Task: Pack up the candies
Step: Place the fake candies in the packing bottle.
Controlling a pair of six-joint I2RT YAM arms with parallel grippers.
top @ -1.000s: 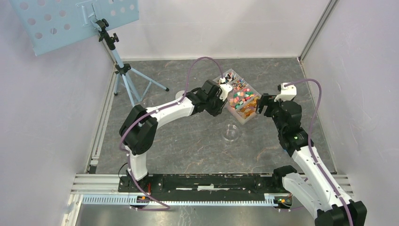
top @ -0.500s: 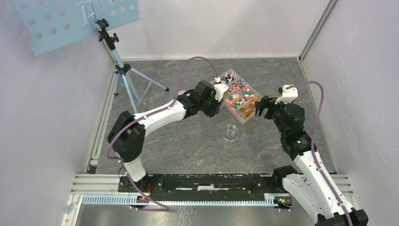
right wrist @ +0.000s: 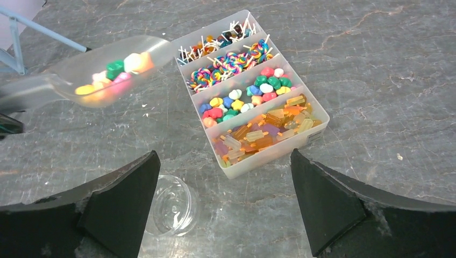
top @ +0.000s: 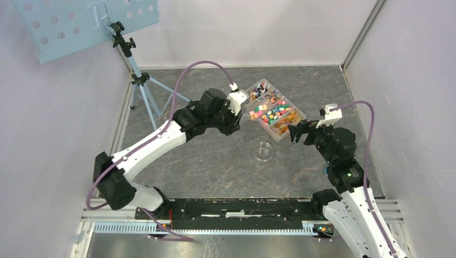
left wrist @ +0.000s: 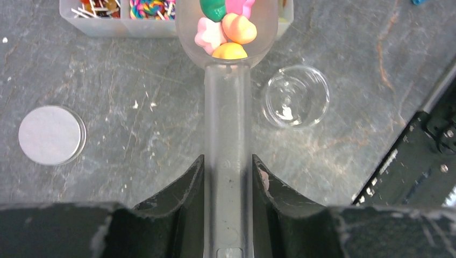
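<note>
Pulls left gripper (left wrist: 228,177) back and left versus a second ago, lifting scoop (left wrist: 228,102) out of compartment box (right wrist: 279,150). Backs right gripper (right wrist: 223,172) off the box corner and spreads it wider.

Clamps narrow on the scoop handle, with the bowl kept level, presumably so nothing spills on the way to jar (left wrist: 295,97). Holds nothing on the right: jaws wide, hovering near jar and box, probably standing by to steady one of them.

Carries a small load of candies (left wrist: 228,29) in the bowl: pink flower shape, orange, yellow, green, all glossy and tiny. Leaves the bulk in the box, sorted by row: stick lollipops, swirl pops, rounded mixed colours, amber bars at the near end. Looks unwrapped on those bars, though hard to confirm at this resolution.

Shows jar empty so far, with lid disc (left wrist: 51,134) lying well apart from it.
</note>
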